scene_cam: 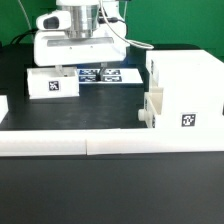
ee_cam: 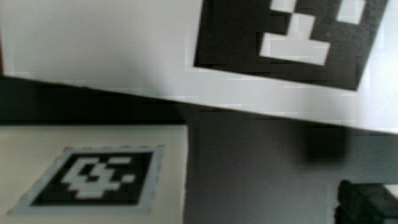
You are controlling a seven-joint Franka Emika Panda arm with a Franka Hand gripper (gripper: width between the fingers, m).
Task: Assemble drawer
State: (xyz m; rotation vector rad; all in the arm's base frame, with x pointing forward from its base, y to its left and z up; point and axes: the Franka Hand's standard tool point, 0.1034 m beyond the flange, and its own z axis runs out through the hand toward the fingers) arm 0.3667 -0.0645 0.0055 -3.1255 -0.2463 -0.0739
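Gripper point(scene_cam: 62, 66) is down at the loose small tray point(scene_cam: 52, 84).
I cannot tell if its jaws are apart or closed. The tray lies just under it, with its long axis across the exterior view. The housing point(scene_cam: 186, 88) stands well apart, toward the exterior view's right.

You have no words, numbers or brand names to read here. The only signs are black-and-white square tags point(scene_cam: 187, 121): some on the drawer housing point(scene_cam: 185, 80), one on the small tray point(scene_cam: 35, 80) and several on the marker board point(scene_cam: 100, 74).
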